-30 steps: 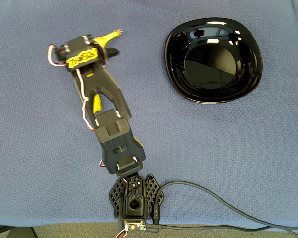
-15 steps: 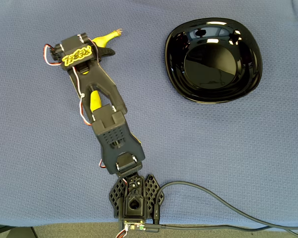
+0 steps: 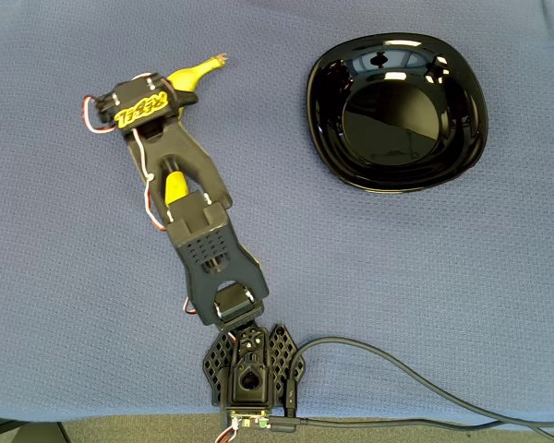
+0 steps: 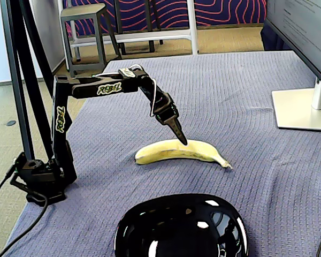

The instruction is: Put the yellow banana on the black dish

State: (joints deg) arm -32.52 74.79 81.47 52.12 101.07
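The yellow banana point(image 4: 182, 151) lies flat on the blue cloth; in the overhead view its stem end point(image 3: 192, 73) sticks out from under the arm's wrist, and another stretch shows through the arm's gap. My gripper point(image 4: 180, 139) points steeply down, its tip at the banana's far edge near the middle. The fingers are wide apart with nothing between them. I cannot tell whether the tip touches the banana. The black dish point(image 3: 397, 111) sits apart at the upper right of the overhead view and nearest the camera point(image 4: 150, 225) in the fixed view.
The arm's base point(image 3: 249, 374) stands at the table's near edge, with a cable point(image 3: 397, 378) trailing right. In the fixed view a monitor foot point(image 4: 302, 110) rests on the right of the table, a black pole point(image 4: 21, 80) rises at the left, and stools stand beyond the table.
The wrist has swung slightly left over the banana. The black jaw that stuck out to the right of the wrist now shows less. Banana and dish have not moved.
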